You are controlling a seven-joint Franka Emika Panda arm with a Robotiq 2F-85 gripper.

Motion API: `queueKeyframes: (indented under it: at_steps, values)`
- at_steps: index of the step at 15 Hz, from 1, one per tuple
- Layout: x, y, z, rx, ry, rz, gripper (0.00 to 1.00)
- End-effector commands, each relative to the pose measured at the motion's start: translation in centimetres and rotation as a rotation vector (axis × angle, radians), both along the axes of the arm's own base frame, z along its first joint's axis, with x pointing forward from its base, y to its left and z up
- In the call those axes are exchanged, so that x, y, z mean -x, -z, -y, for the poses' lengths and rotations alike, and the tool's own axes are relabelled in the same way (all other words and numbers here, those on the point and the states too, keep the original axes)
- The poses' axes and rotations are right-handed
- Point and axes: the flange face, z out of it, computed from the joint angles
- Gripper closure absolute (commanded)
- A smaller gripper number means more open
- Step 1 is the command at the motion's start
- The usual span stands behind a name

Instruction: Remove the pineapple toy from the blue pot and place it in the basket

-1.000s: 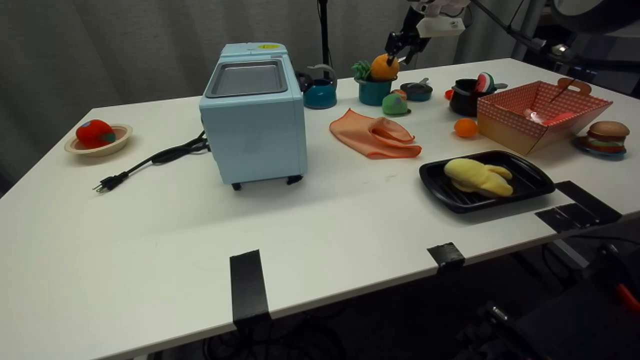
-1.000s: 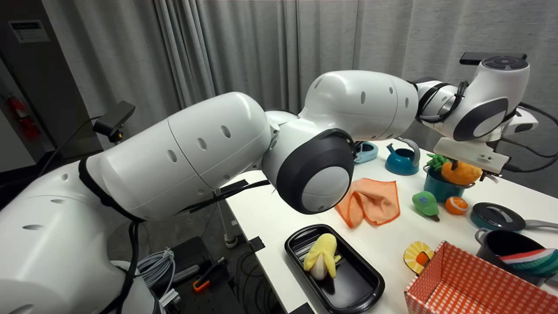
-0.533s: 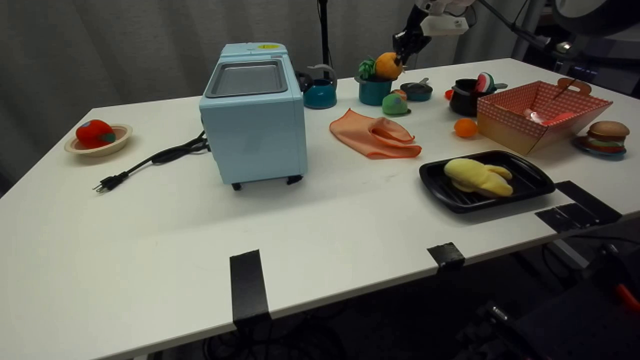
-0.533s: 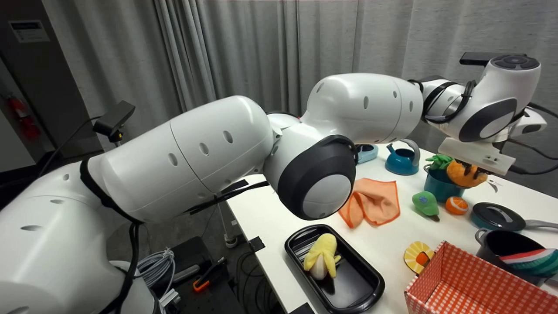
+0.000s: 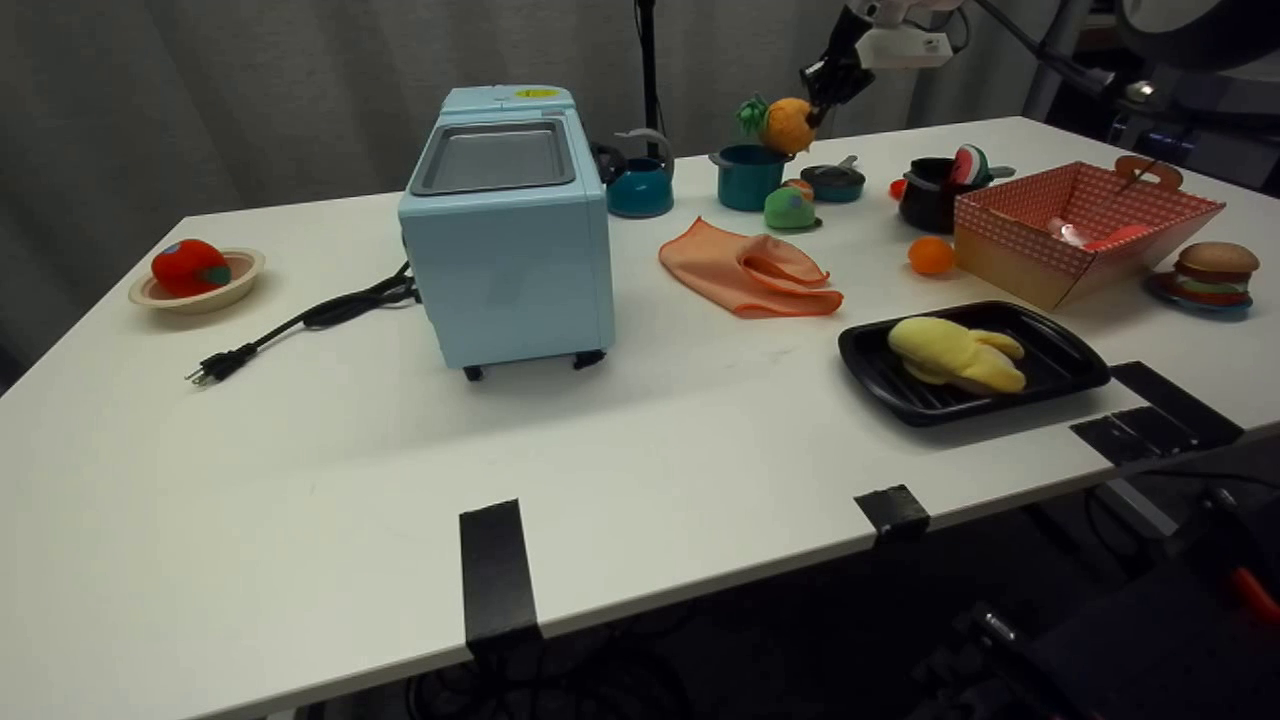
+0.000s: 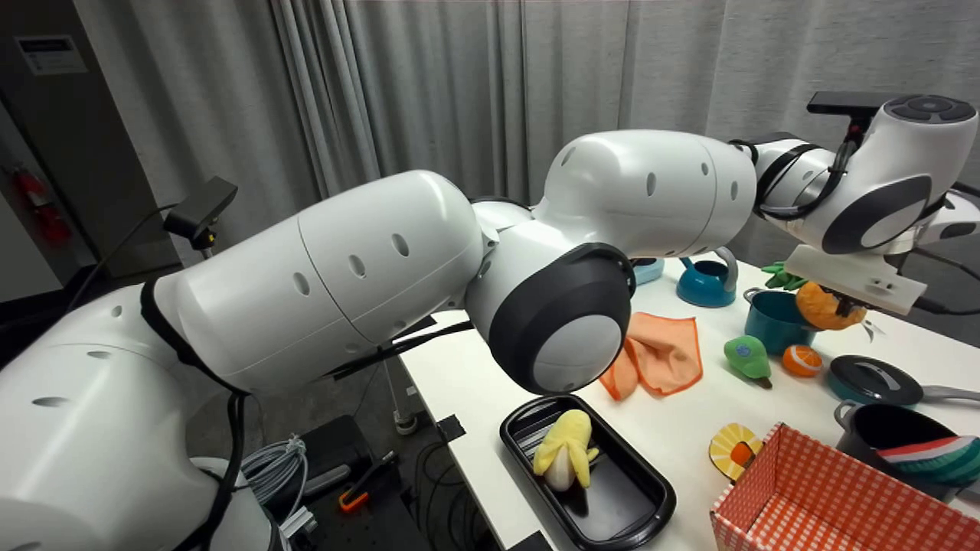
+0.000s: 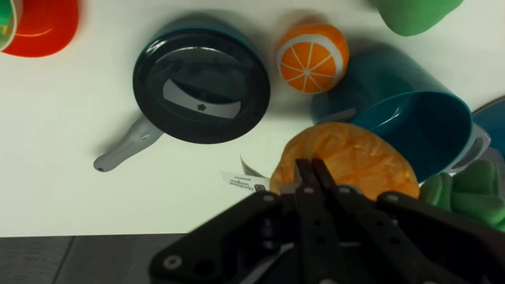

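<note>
The gripper [image 7: 311,165] has its tips pinched together on the plush, criss-crossed pineapple toy [image 7: 351,152], hanging at the rim of the blue pot [image 5: 748,185], held! Between there and the checkered basket [image 6: 865,482]: segmented toy orange [image 7: 311,59], glossy lidded pan [image 7: 205,85], black pot [image 5: 922,205], striped watermelon [image 6: 930,459] inside.

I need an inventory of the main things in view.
appliance: 1, light blue, beside black cord
kettle: 1, blue, near appliance
red toy: 1, red, in beige bowl
blue pot: 1, teal, near kettle
pan: 1, black, near blue pot
orange: 1, orange, near pan
green toy: 1, green, near orange
cloth: 1, peach, near appliance
banana: 1, yellow, in black tray
basket: 1, red check, near black tray
round toy: 1, orange and yellow, near basket
burger: 1, brown, on blue plate
watermelon: 1, red and green, in black pot
pineapple toy: 1, orange, in fingers
arm: 1, white, over table
fingers: 2, black, gripping pineapple toy
</note>
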Motion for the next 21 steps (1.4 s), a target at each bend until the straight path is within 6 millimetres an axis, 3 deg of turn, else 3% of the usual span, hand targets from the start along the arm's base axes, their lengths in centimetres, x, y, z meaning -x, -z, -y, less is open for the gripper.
queueKeyframes:
  at_steps: [1,2,3,8,17,18,19,21]
  values:
    - [0.1,-0.3,1.1,-0.022,-0.015,0.047,0.99]
    - [0.0,-0.3,1.2,-0.023,-0.017,0.055,0.99]
    - [-0.2,-3.3,-0.2,-0.030,-0.022,0.057,0.99]
    - [0.1,-7.3,0.1,-0.046,-0.006,0.094,0.99]
    - [1.0,-8.3,-0.3,-0.088,-0.010,-0.007,0.99]
    - [2.3,-13.1,-0.6,-0.097,-0.024,-0.045,0.99]
    - [2.8,-13.5,-0.7,-0.113,-0.038,-0.081,0.99]
    - [4.2,-16.2,-1.1,-0.128,-0.057,-0.148,0.99]
